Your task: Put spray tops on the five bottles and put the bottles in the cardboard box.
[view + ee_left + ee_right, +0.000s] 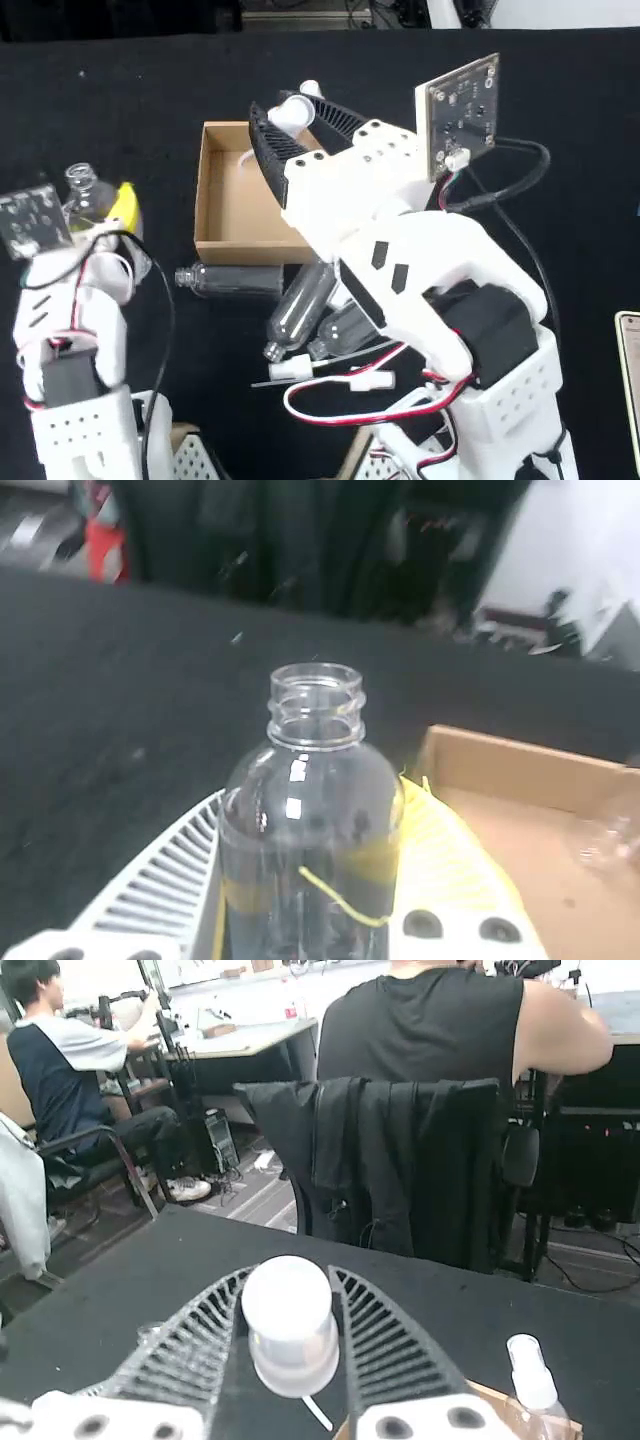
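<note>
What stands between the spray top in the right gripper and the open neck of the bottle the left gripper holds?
Nothing visible. The spray top sits in the right gripper over the cardboard box; bare table lies between it and the bottle in the left gripper.

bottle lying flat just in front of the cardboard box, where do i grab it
Probably grip the capless bottle across mid-body, coming straight down from above. It lies on its side along the near wall of the cardboard box, body wider and longer than its neck.
</note>
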Controlling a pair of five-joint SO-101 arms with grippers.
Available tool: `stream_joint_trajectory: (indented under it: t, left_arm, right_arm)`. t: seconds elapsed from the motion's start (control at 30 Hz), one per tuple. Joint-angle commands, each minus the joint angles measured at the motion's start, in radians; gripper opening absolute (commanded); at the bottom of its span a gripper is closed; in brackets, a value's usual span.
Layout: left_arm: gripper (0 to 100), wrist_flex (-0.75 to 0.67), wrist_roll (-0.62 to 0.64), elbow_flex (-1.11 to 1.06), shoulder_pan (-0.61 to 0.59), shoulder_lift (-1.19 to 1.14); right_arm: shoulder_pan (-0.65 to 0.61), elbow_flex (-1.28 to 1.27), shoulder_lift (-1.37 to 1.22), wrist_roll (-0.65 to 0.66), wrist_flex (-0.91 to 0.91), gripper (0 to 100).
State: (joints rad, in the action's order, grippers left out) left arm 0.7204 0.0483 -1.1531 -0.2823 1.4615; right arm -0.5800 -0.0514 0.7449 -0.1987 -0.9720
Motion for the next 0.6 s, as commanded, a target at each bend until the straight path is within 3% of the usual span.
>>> stream_joint_trajectory:
  t: [0.0, 0.23, 0.57]
  left_arm:
    - [7, -0.034, 0.000, -0.031, 0.058, 0.121]
    - [7, -0.052, 0.002, -0.170, 0.216, 0.336]
    - [7, -0.288, 0.000, -0.397, 0.395, 0.362]
  right_arm:
    - [0.026, 0.064, 0.036, -0.009, 0.046, 1.1]
    - [-0.020, 0.056, 0.036, -0.011, 0.081, 1.1]
    - [-0.020, 0.054, 0.036, -0.098, 0.084, 1.1]
